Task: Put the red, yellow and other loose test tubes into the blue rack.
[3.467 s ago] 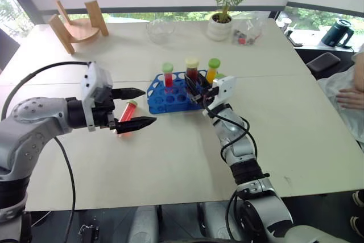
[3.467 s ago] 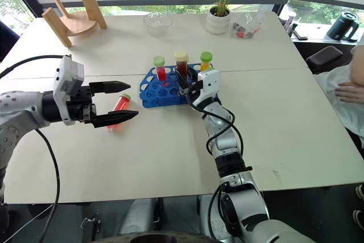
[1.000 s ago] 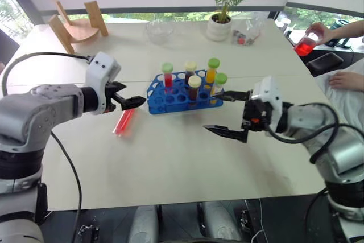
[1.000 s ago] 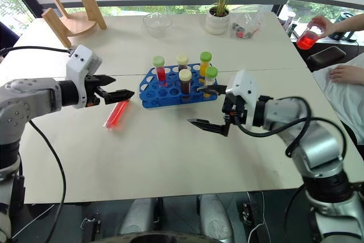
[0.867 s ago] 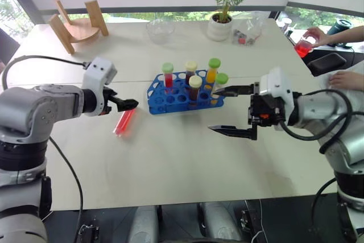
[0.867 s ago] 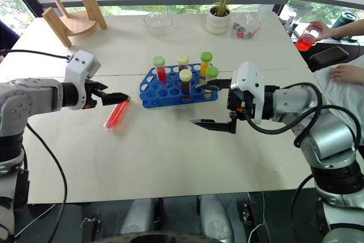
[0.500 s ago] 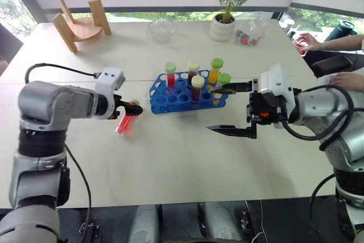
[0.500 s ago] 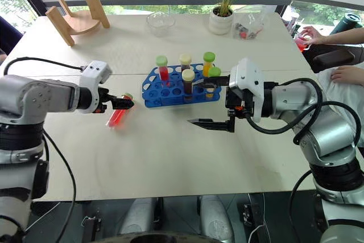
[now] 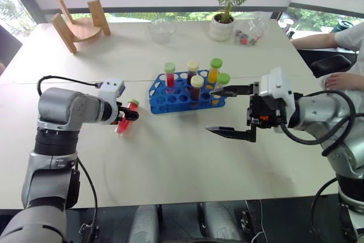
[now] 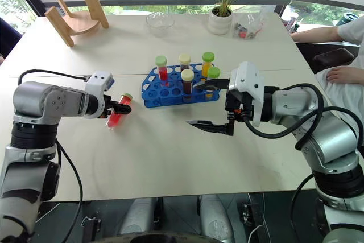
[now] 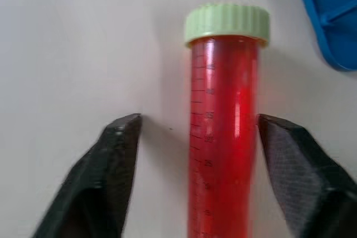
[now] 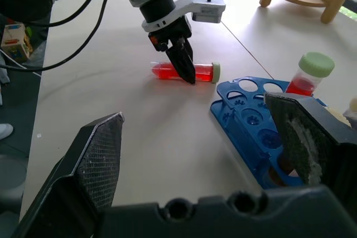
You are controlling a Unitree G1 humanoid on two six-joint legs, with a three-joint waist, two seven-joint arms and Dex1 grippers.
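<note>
A loose test tube (image 9: 126, 117) lies on the table (image 9: 170, 152) left of the rack (image 9: 182, 92), which holds five upright tubes.

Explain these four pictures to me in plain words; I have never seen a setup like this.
This is a two-armed humanoid robot at a white table. The two wide pictures come from cameras in its head, looking down over its arms. The two close ones come from cameras on its wrists.

On the table stands a blue rack already holding five capped tubes. One red tube lies loose beside it. Further back are a wooden stand, a glass bowl and a potted plant.

The left tool straddles the lying red tube, one finger touching it, the other short of it. The right tool is open and holds nothing.
</note>
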